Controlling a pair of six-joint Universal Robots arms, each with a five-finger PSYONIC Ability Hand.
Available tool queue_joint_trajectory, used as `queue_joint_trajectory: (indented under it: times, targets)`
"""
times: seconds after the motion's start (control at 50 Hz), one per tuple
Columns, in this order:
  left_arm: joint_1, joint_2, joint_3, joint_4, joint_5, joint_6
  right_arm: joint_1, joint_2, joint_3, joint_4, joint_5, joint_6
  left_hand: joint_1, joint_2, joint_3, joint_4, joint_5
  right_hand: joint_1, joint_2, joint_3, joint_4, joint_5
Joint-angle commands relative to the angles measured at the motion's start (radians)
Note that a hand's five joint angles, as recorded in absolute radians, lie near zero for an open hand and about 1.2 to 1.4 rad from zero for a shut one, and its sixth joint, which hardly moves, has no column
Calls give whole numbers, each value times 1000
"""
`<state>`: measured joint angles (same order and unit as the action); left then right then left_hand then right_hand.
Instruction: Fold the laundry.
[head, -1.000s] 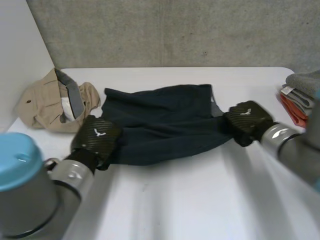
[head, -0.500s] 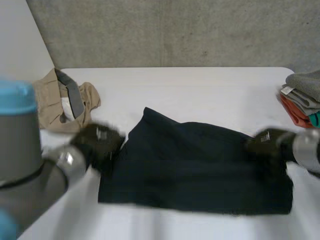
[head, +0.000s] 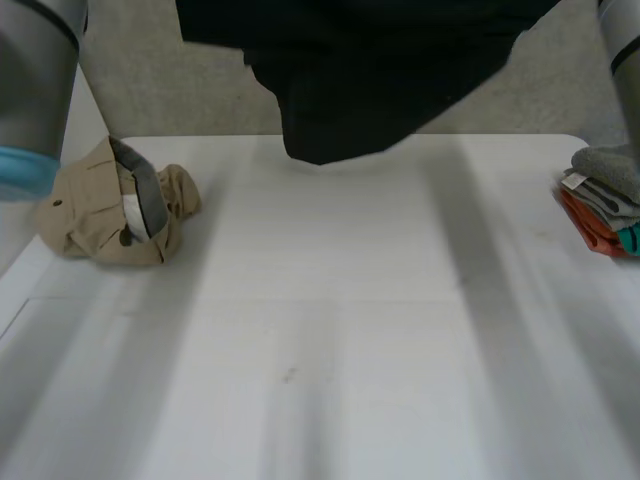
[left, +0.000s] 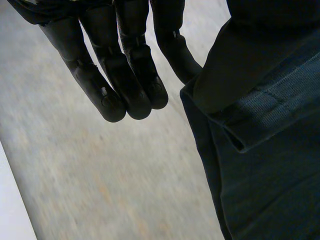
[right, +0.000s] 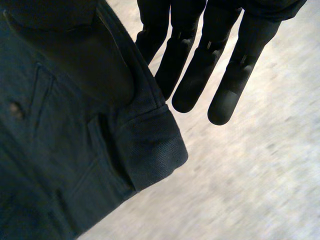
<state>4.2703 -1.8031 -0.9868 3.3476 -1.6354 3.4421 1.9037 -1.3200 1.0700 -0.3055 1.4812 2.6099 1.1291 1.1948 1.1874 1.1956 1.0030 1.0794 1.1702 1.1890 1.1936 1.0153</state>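
Dark garment (head: 370, 70) hangs in the air at the far side, clear of the bench (head: 330, 340), its lower edge sagging to a rounded point left of centre. Left arm (head: 35, 80) rises at the far left, right arm (head: 622, 40) at the far right. Left hand (left: 125, 70): three fingers (left: 107, 95) straight and free of the cloth, index finger bent in and thumb pressed on a folded hem, so it grips the garment at that edge. Right hand (right: 200, 60): same hold, index finger bent in, other fingers (right: 225, 90) straight, thumb clamped on the cloth beside a stitched hem corner. Crumpled tan garment (head: 110, 205) lies at the bench's left. Folded stack (head: 600, 195), grey over orange, sits at the right edge.
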Motion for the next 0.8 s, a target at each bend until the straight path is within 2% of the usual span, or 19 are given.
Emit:
queue_joint_trajectory:
  times: [0.02, 0.12, 0.22, 0.3, 0.34, 0.38, 0.44, 0.46, 0.6, 0.68, 0.74, 0.76, 0.8]
  targets:
    - [26, -2, -258, -23, 12, -34, -5, 53, 175, 77, -7, -1, 267, 201, 209, 201, 219, 317, 226, 207, 203, 206]
    - [17, -39, -531, 9, 54, -49, -20, 148, 373, 30, -56, 19, 267, 201, 209, 201, 219, 317, 226, 207, 203, 206]
    - [0, -110, -705, 82, 81, -43, -26, 257, 493, -24, -94, -11, 267, 201, 209, 201, 219, 317, 226, 207, 203, 206]
    - [2, -121, -791, 85, 83, -41, -25, 248, 568, 0, -87, -73, 267, 201, 209, 201, 219, 317, 226, 207, 203, 206]
    - [-1, -88, -823, 50, 85, -38, -20, 200, 607, 55, -78, -112, 267, 201, 209, 201, 219, 317, 226, 207, 203, 206]
    - [-6, -39, -845, 6, 86, -32, -17, 156, 626, 113, -73, -142, 267, 201, 209, 201, 219, 317, 226, 207, 203, 206]
    - [-24, 60, -883, -134, 103, -5, -9, 55, 650, 294, -62, -226, 267, 201, 209, 201, 219, 317, 226, 207, 203, 206]
    - [-36, 106, -898, -211, 109, 11, -15, 9, 651, 400, -56, -267, 267, 201, 209, 201, 219, 317, 226, 207, 203, 206]
    - [-104, 232, -940, -563, 120, 74, -71, -88, 654, 852, -47, -378, 267, 201, 209, 201, 219, 317, 226, 207, 203, 206]
    - [-136, 238, -935, -706, 132, 106, -84, -105, 676, 994, -65, -424, 267, 201, 209, 201, 219, 317, 226, 207, 203, 206]
    - [-144, 237, -925, -728, 143, 123, -84, -102, 697, 974, -94, -448, 267, 201, 209, 201, 219, 317, 226, 207, 203, 206]
    - [-142, 237, -917, -717, 147, 129, -84, -100, 703, 964, -99, -452, 204, 138, 145, 137, 155, 317, 226, 207, 203, 206]
    - [-138, 231, -902, -688, 160, 138, -84, -96, 719, 939, -104, -452, -419, -485, -478, -486, -468, 317, 226, 207, 203, 206]
